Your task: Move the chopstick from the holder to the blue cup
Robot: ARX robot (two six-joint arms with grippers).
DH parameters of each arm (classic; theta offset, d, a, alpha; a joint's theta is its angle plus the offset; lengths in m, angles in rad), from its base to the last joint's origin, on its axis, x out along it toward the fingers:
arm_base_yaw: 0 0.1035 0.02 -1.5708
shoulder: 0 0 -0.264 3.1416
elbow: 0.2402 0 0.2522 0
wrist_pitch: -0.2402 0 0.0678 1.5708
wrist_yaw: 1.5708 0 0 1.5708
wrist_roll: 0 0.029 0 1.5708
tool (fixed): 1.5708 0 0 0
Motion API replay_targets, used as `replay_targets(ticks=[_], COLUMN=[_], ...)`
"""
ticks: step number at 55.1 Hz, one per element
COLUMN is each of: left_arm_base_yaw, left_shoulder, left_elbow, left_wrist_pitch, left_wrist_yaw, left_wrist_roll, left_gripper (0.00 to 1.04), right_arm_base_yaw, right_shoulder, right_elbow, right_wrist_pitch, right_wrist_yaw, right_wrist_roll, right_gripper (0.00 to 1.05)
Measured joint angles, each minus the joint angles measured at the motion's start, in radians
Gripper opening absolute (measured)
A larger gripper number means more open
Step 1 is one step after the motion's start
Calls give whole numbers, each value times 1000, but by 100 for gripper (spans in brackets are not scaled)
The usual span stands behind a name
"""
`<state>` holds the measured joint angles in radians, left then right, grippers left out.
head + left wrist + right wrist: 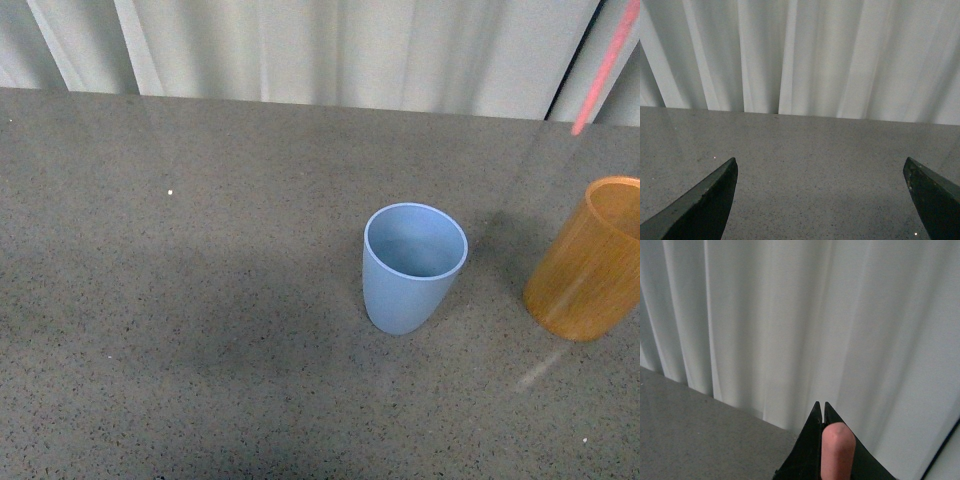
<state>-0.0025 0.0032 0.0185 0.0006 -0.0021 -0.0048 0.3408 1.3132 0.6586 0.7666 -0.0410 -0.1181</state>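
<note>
The chopstick hangs tilted in the air above the holder, clear of its rim, with the right gripper clamped on its blunt end. The blue cup stands empty on the table, near the holder's left. The left gripper hovers spread wide, holding nothing. Lifting out looks done; carrying across and lowering into the cup remain.

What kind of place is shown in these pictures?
Probably a staged test bench: a grey speckled table, a plain white curtain behind it, with the blue cup and the holder set out.
</note>
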Motion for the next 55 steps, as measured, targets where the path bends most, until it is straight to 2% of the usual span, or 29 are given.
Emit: replay_targets(ticks=[12, 21, 46, 49, 55], left_arm_base_yaw=[0, 0, 0, 0, 0], left_shoulder=[0, 0, 0, 0, 0], left_elbow=[0, 0, 0, 0, 0], left_wrist_pitch=[0, 0, 0, 0, 0], left_wrist_yaw=[0, 0, 0, 0, 0], left_wrist_roll=[0, 0, 0, 0, 0], left_gripper=[98, 98, 98, 98, 98], right_arm_base_yaw=[87, 134, 172, 175, 181], right_shoulder=[192, 282, 405, 422, 449], right_elbow=[-10, -4, -4, -10, -21], right_wrist_pitch=[136, 165, 250, 252, 257], right_wrist_yaw=[33, 48, 74, 74, 80], right_wrist_roll=[28, 60, 76, 78, 91], right_gripper=[1, 1, 1, 6, 25])
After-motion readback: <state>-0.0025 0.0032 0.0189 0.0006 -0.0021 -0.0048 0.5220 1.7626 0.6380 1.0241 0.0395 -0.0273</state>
